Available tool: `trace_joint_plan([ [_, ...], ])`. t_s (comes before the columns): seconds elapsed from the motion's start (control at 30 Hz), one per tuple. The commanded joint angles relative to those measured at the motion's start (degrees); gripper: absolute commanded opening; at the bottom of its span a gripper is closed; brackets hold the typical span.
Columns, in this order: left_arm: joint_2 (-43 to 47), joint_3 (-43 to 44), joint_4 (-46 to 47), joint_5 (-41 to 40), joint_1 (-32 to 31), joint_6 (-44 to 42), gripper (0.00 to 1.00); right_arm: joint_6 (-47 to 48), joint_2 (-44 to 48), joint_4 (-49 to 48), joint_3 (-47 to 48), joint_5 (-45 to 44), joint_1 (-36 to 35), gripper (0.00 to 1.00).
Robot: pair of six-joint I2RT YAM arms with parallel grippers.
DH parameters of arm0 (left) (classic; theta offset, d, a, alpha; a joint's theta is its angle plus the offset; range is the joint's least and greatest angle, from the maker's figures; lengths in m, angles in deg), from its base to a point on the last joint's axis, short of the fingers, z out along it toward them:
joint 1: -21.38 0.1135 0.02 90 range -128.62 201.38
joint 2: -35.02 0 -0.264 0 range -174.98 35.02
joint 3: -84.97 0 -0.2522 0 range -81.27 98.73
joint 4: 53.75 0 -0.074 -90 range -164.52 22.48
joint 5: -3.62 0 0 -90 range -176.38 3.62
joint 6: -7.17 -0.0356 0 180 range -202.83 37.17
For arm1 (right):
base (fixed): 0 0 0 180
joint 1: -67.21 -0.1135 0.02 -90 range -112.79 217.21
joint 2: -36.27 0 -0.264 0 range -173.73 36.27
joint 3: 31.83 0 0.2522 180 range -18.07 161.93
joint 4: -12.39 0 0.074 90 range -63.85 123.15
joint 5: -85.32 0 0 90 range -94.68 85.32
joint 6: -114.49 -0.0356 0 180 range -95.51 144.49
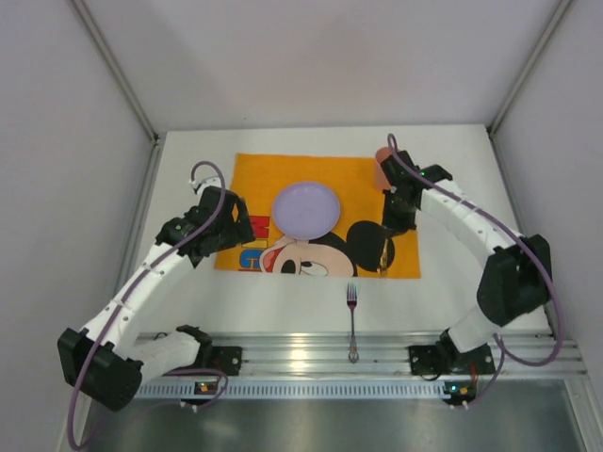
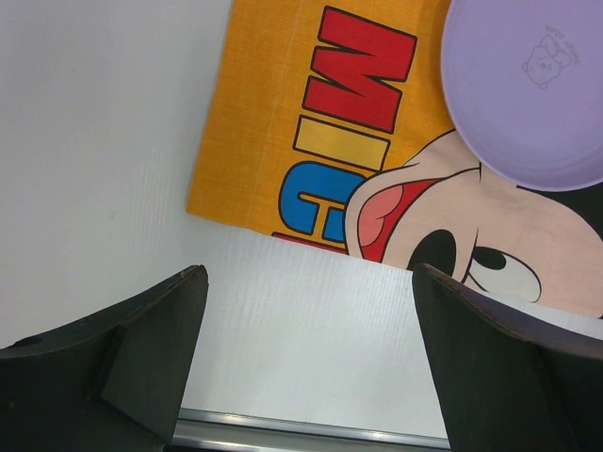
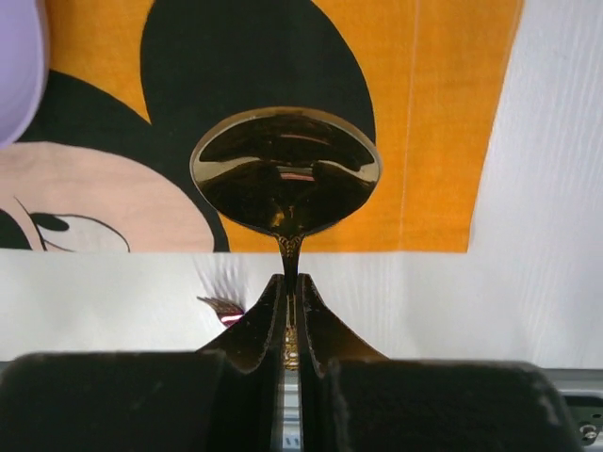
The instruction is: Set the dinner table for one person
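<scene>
The white dinner table [image 1: 188, 292] carries an orange Mickey Mouse placemat [image 1: 325, 179] with a lilac plate [image 1: 306, 209] on it. A fork [image 1: 351, 311] lies on the bare table in front of the placemat, tines toward it. My right gripper [image 1: 387, 243] hovers over the placemat's near right part, shut on the handle of a dark shiny spoon [image 3: 285, 169], its bowl sticking out past the fingertips [image 3: 268, 306]. My left gripper [image 1: 240, 229] is open and empty over the placemat's near left corner. In the left wrist view [image 2: 306, 315] it is above bare table, the plate [image 2: 532, 89] off to the right.
A pink cup [image 1: 382, 168] stands at the placemat's far right corner, partly behind the right arm. An aluminium rail [image 1: 301, 353] runs along the table's near edge. Grey walls close in the table on three sides. The fork's tines [image 3: 221, 306] show in the right wrist view.
</scene>
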Motion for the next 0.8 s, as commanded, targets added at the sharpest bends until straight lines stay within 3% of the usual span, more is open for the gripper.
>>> trace_joint_plan([
  [0.0,-1.30,2.43,3.19,1.47,-0.82,-1.65,0.95,4.57,-9.39,-1.76,7.30,-1.14,-0.84,0.00],
  [0.13,-2.01,4.01,2.75,0.94,-1.35,-1.74,0.95,7.39,-21.86,-1.68,19.06,-1.32,-1.10,0.00],
  [0.47,-1.04,5.33,-0.59,-0.64,-1.70,0.28,0.95,11.09,-36.57,1.38,34.03,-2.65,-0.75,0.00],
  [0.6,-1.74,5.24,-0.77,0.33,-2.84,-0.86,0.95,11.35,-37.01,2.89,36.67,-1.85,-0.75,0.13],
  [0.77,-4.11,5.42,-1.12,-1.16,-6.18,-0.07,0.95,10.39,-31.48,3.41,32.90,-0.19,-1.10,0.27],
])
